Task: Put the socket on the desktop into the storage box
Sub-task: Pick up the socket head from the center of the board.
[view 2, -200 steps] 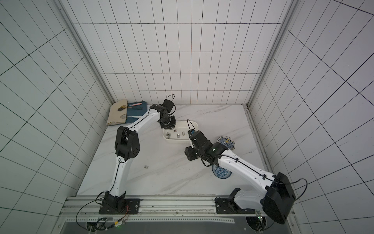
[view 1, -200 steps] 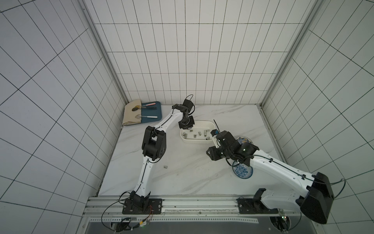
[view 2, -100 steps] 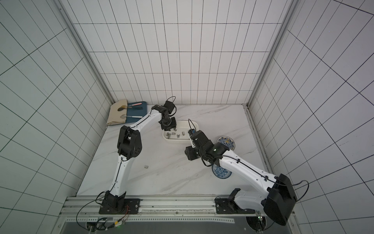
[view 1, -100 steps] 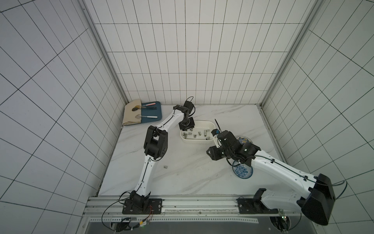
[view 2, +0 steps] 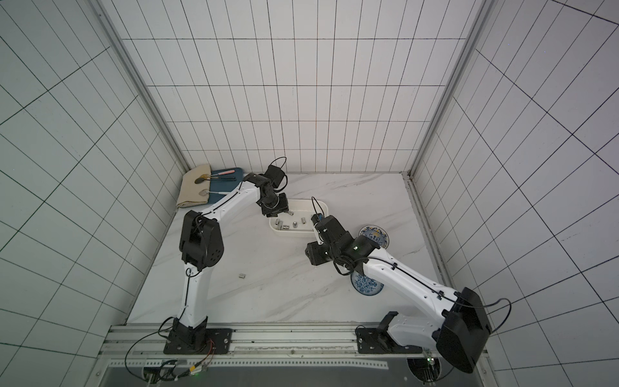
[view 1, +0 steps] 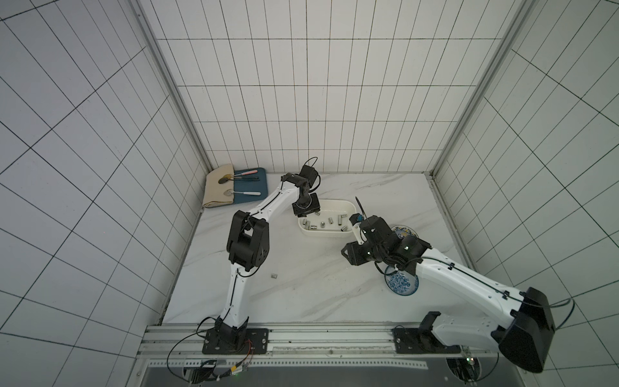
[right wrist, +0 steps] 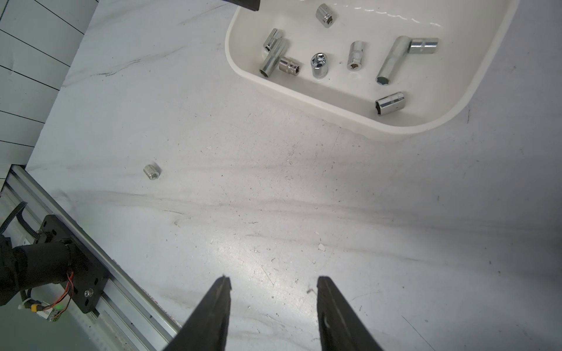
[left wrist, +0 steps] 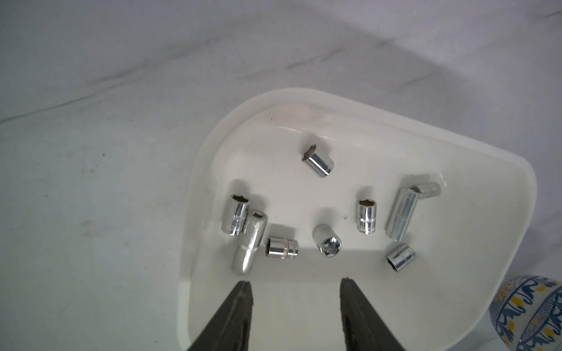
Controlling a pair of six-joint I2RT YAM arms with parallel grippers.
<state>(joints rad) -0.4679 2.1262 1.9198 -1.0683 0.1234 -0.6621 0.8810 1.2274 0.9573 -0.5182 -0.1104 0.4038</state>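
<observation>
One small silver socket (view 1: 274, 276) (view 2: 242, 276) (right wrist: 152, 172) lies alone on the white marble desktop (view 1: 301, 295), front left near the left arm. The white storage box (view 1: 326, 234) (view 2: 291, 234) (left wrist: 199, 194) (right wrist: 316, 101) sits at the back centre and holds several silver sockets (left wrist: 317, 161) (right wrist: 390, 103). My left gripper (left wrist: 296, 278) (view 1: 306, 211) (view 2: 274, 209) hovers over the box's left end, open and empty; a long socket (left wrist: 249, 243) lies just beyond one fingertip. My right gripper (right wrist: 272, 278) (view 1: 351, 253) (view 2: 313, 254) is open and empty above bare desktop in front of the box.
A blue-patterned bowl (view 1: 402, 283) sits under the right arm, and another blue-patterned dish (view 1: 405, 231) (left wrist: 529, 313) stands right of the box. A blue tray (view 1: 249, 191) with spoons and a beige cloth (view 1: 219, 191) fill the back left corner. A metal rail (view 1: 301, 330) (right wrist: 91, 240) runs along the front edge.
The left arm's elbow has shifted a little while its gripper stayed over the box's left end, and its jaws have come apart. The right arm has not moved.
</observation>
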